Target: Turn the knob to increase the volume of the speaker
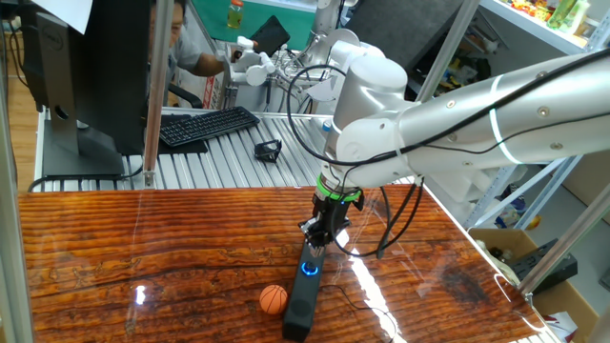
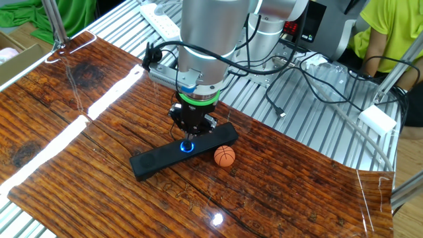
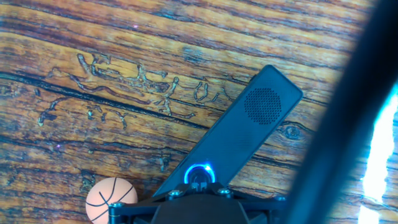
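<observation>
Wooden table [image 2: 79,165] with glossy, strongly grained brown surface, streaked by bright reflections; ribbed metal bench [image 1: 219,157] adjoining at the far edge. On the wood: speaker [image 2: 158,159], a long slim matte-black bar with rectangular profile, lying flat and set diagonally; circular perforated grille [image 3: 263,105] near one end in the hand view. Knob [image 2: 188,146], small, round and black, ringed by glowing blue light, seated on the top face of the speaker roughly mid-length in the other fixed view, nearer one end in one fixed view [image 1: 310,269]. Gripper [image 2: 190,137] pointing straight down directly above the knob, fingers brought together above the dial, neither clamped on the knob nor touching it. Green ring band [image 2: 198,99] around the wrist just above the black finger assembly; silver cylindrical arm [image 2: 208,39] above, with looped black cables [image 2: 277,73]. Orange ball [image 2: 225,156], small sphere with dark basketball seams, resting on the wood just beside the speaker, not touching the gripper. No containers on the wood. On the ribbed bench: black keyboard [image 1: 208,125], flat and rectangular, beside a dark monitor [image 1: 86,67].
</observation>
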Robot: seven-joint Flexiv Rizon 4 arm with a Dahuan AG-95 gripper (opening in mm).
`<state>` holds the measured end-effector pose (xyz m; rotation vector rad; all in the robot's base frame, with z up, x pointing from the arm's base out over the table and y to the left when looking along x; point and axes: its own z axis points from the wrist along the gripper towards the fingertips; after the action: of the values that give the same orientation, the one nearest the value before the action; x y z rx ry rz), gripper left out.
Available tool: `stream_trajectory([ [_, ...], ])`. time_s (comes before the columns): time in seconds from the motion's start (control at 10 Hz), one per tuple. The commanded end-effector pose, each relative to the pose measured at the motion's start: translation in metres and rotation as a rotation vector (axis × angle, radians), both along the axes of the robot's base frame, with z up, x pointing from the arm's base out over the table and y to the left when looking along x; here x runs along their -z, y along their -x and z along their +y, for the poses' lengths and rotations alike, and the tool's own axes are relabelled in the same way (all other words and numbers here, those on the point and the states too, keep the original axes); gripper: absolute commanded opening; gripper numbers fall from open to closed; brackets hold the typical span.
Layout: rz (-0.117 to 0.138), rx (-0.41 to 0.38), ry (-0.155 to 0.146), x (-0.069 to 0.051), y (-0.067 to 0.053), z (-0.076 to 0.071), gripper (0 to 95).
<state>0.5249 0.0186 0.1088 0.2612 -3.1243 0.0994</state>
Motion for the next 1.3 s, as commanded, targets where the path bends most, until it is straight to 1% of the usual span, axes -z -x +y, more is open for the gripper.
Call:
stream_trajectory([
  [0.1,0.001,-0.005,0.000,0.0010,0.0000,-0.0001,0.0],
  [0.4,-0.012,0.003,-0.005,-0.0004,-0.0003,0.0001,0.0],
  [0.5,-0.004,0.003,-0.003,-0.0025,-0.0006,0.0004,0.0],
  [0.9,0.001,0.009,0.002,-0.0050,-0.0010,0.0009,0.0],
  [1.1,0.018,0.020,0.002,-0.0052,-0.0014,0.0011,0.0],
  [1.3,0.016,0.019,0.005,-0.0034,-0.0069,-0.0004,0.0],
])
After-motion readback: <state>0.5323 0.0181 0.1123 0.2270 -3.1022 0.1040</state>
